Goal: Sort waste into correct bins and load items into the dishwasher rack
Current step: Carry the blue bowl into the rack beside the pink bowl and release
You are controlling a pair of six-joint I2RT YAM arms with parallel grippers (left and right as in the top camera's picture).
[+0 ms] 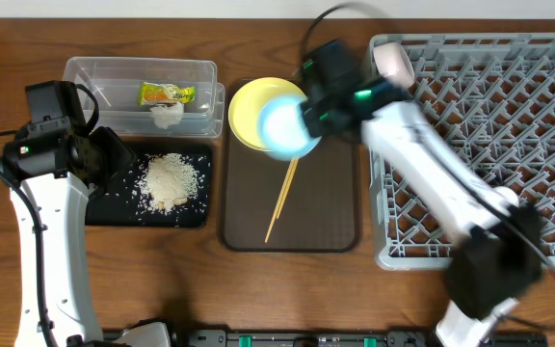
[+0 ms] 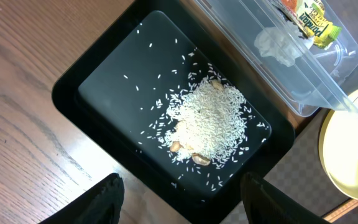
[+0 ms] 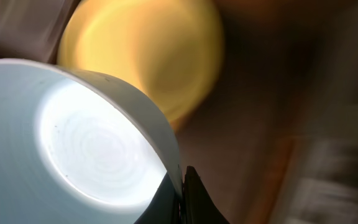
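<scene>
Light-blue bowl [image 1: 285, 130] in right gripper [image 3: 180, 194]

The right arm [image 1: 422, 159] and the light-blue bowl [image 1: 287, 127] are blurred — the left gripper [image 2: 182, 202] has its 2 fingertips [image 2: 104, 199] cut by the bottom edge.

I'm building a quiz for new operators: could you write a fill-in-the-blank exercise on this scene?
1. The rice lies in the ____ tray.
2. The right gripper holds the ____ bowl by its rim.
3. The snack wrapper and tissue lie in the ____ tub.
4. The chopsticks lie on the ____ serving tray.
Missing words: black; light-blue; clear; brown.
</scene>
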